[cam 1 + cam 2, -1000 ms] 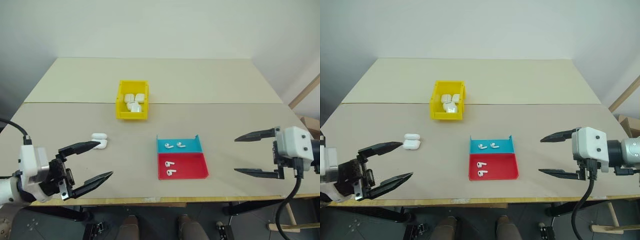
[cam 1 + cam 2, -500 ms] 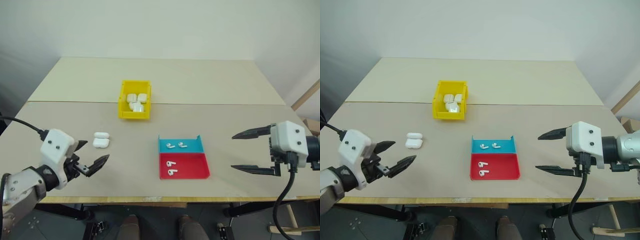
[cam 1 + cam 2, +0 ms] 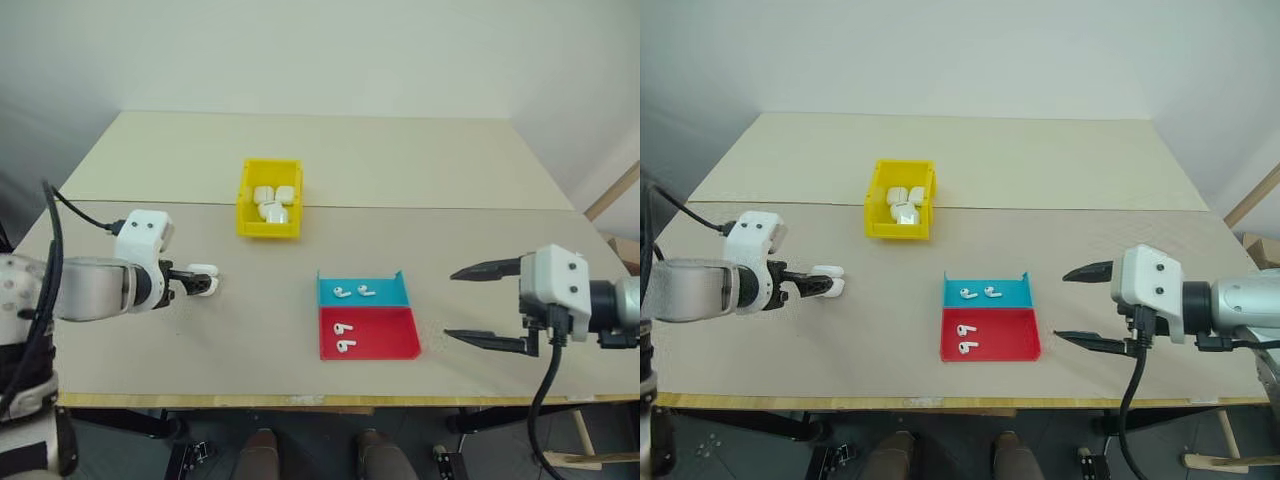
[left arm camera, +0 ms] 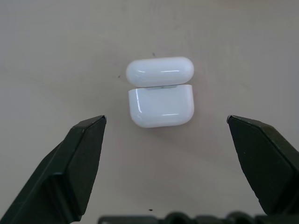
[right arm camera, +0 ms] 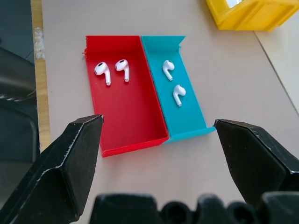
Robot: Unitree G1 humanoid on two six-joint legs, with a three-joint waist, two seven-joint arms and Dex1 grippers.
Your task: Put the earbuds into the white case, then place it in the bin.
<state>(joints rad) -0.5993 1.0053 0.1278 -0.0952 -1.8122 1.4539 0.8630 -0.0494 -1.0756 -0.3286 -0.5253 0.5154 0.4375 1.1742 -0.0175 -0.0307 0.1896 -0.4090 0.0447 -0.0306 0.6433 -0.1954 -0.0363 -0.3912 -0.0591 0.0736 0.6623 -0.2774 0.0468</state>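
The white case (image 4: 161, 105) lies on the tan table with its lid (image 4: 160, 71) flipped back. My left gripper (image 4: 166, 120) is open, one black finger on either side of the case and neither touching it; from the head views this gripper (image 3: 192, 283) partly hides the case (image 3: 205, 271). Two earbuds (image 5: 112, 70) lie in the red tray (image 3: 385, 345), and two more earbuds (image 5: 172, 80) in the blue tray (image 3: 385, 292). The yellow bin (image 3: 268, 230) stands farther back. My right gripper (image 3: 450, 304) hangs open to the right of the trays, holding nothing.
Several white cases (image 3: 270, 200) lie inside the yellow bin. The red and blue trays sit one behind the other near the table's front edge (image 3: 320, 398). A seam (image 3: 450, 209) crosses the table just behind the bin's front.
My left arm has swung forward and its wrist has rolled, bringing the open fingers from the front left of the table to either side of the white case. The right gripper has hardly moved.
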